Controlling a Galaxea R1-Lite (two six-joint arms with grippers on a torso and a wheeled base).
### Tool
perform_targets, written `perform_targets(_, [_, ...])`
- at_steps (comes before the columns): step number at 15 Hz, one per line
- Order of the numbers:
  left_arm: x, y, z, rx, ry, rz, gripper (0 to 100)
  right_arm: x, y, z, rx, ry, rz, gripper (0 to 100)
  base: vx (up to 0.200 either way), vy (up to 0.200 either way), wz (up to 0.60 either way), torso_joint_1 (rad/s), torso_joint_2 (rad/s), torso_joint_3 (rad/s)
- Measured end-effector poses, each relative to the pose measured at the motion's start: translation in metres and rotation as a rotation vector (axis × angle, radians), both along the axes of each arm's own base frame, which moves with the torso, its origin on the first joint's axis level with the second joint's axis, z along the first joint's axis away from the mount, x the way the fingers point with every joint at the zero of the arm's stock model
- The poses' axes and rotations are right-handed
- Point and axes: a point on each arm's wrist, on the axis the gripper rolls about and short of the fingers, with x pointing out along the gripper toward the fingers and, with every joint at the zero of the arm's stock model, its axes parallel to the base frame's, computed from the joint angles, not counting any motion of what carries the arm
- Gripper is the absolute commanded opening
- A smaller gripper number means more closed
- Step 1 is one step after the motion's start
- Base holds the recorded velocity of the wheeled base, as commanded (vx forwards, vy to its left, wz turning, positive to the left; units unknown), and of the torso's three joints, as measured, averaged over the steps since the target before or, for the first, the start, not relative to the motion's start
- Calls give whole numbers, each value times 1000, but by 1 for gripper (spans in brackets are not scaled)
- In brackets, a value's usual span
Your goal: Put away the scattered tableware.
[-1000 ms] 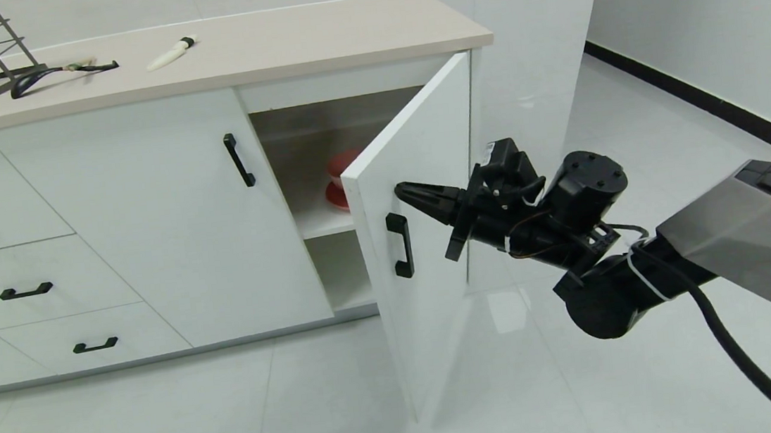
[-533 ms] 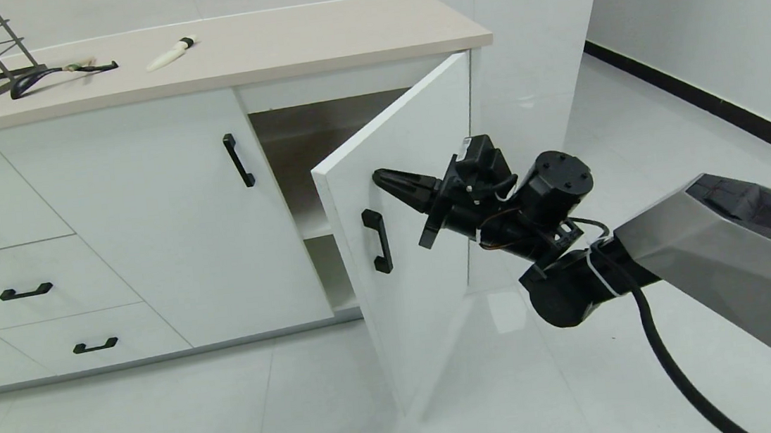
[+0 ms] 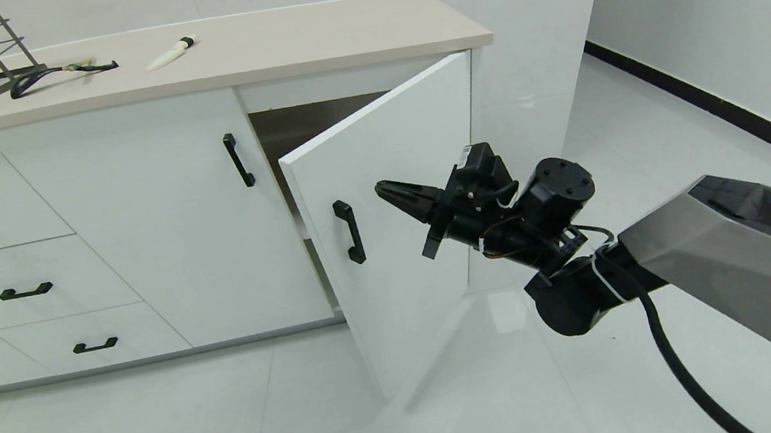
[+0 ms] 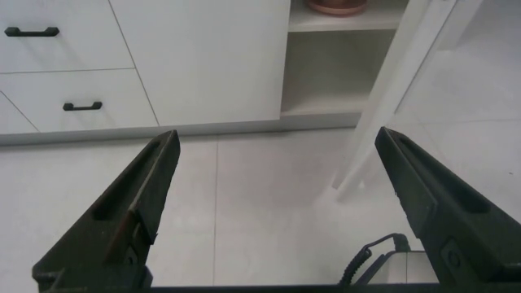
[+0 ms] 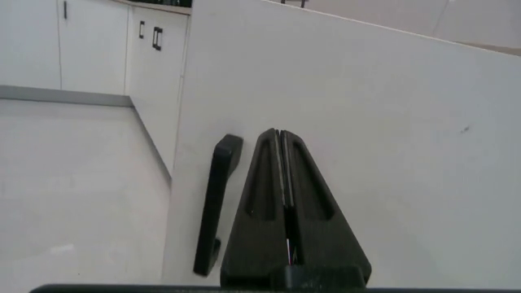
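Tableware, a reddish dish (image 4: 335, 6), is getting shut in: white cupboard door (image 3: 392, 138) is swinging closed past R black gripper (image 3: 383, 188), fingers pressed together; L gripper (image 4: 277, 134) is hanging wide open.

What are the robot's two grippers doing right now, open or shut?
Left gripper: open wide, holding nothing.
Right gripper: shut, holding nothing, its tip at the cabinet door beside the handle.

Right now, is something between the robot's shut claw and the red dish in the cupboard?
Yes. The white cupboard door, partly open, stands between them. The right gripper points at its outer face beside the black handle; the red dish sits on the shelf behind.
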Motion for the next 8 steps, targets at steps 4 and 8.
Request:
perform_targets(4, [0, 0, 0, 0, 0, 0, 100, -38, -29, 16, -36, 48, -6, 0, 0, 0, 0, 0, 0, 0])
perform_targets(8, [0, 0, 0, 0, 0, 0, 100, -96, -72, 43, -49, 66, -10, 0, 0, 0, 0, 0, 0, 0])
